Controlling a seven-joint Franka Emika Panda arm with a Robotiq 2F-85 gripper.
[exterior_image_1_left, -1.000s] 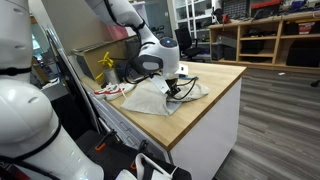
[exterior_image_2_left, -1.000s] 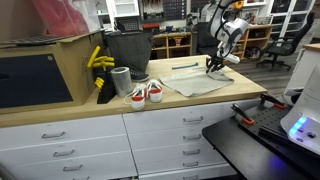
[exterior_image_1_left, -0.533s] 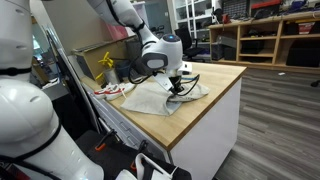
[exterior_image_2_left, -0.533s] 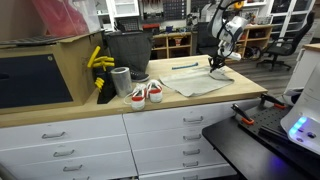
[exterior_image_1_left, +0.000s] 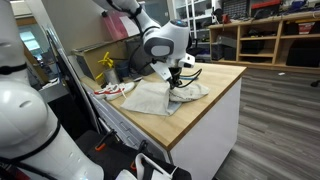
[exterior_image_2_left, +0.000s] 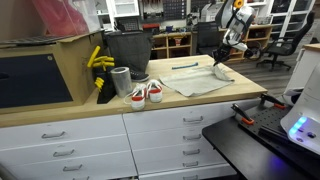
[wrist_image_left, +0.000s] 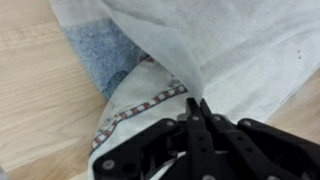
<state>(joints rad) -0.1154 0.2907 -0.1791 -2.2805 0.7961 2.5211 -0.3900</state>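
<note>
- Gripper (wrist_image_left: 203, 108) is pinching a fold of the white cloth (wrist_image_left: 240, 50), fingers pressed together.
- Cloth is lying spread on the wooden countertop (exterior_image_1_left: 222, 78), with sneakers (exterior_image_2_left: 146, 94) sitting at its nine o'clock.
- Workshop shelving (exterior_image_1_left: 270, 35) is standing behind.

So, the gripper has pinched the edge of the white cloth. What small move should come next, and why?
Probably a short lift straight up. In the wrist view the gripper is shut on a fold of the white cloth, while most of it lies on the counter; raising would free the edge.
</note>
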